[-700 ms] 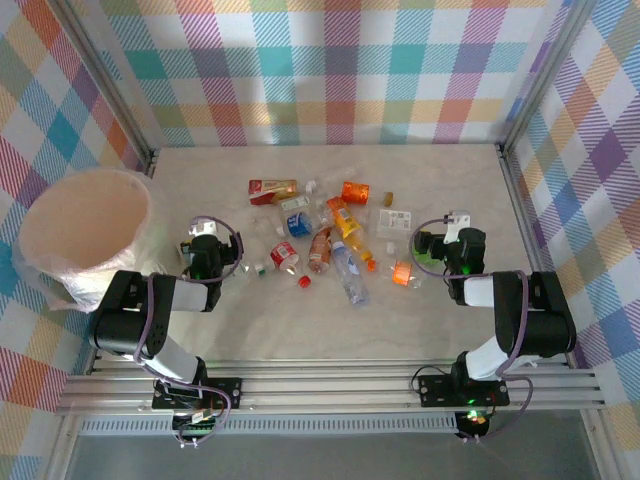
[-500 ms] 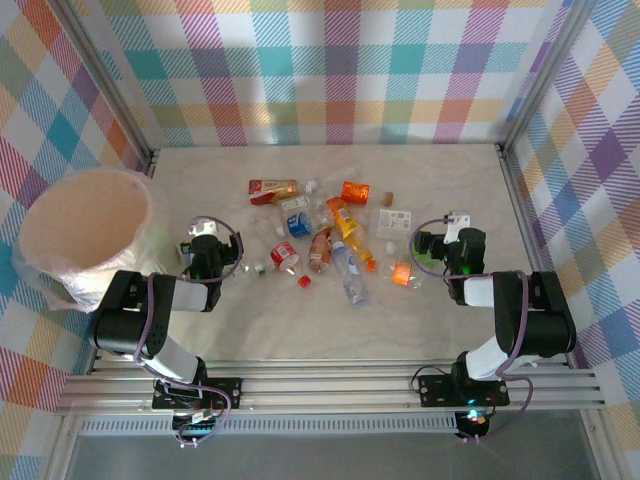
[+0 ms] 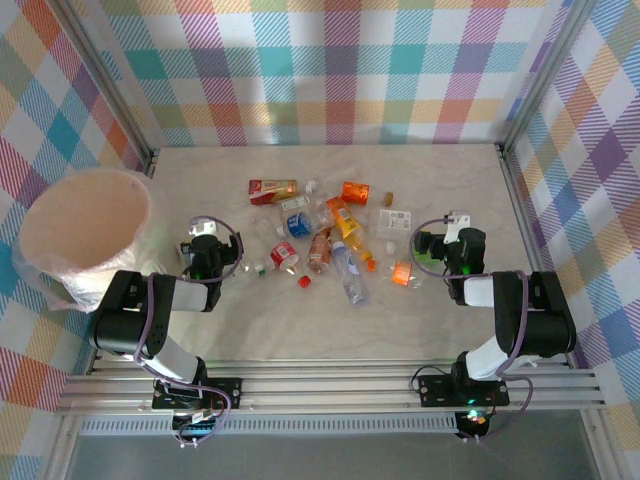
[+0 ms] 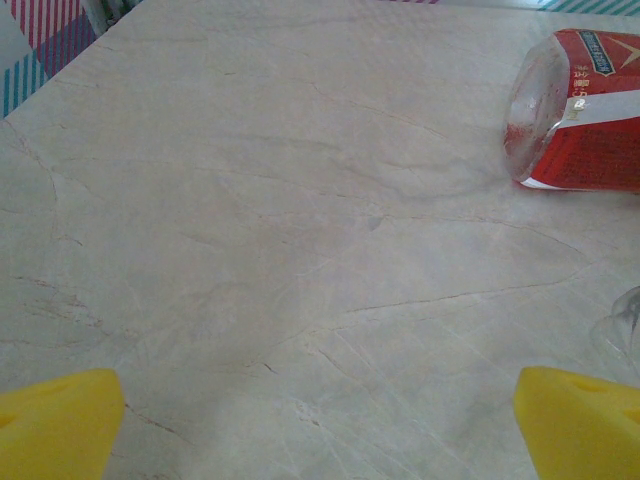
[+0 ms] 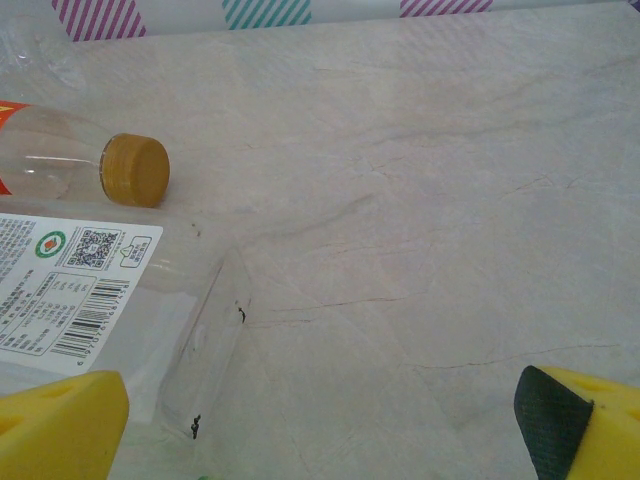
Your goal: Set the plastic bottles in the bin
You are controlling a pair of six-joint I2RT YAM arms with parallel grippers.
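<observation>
Plastic bottles (image 3: 320,250) crowded together, left gripper (image 4: 320,425) and right gripper (image 5: 330,425) agape, empty; risk of round bodies rolling when nudged.

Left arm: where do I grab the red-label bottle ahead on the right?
Grip the red-label bottle around its labelled middle, from above, jaws across its width. It lies on its side, base pointing left, so the round body likely offers two opposed sides.

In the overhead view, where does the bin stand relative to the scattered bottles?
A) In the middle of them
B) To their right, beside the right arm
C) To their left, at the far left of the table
C: the bin stands at the far left, and the plastic bottles lie scattered to its right.
</observation>
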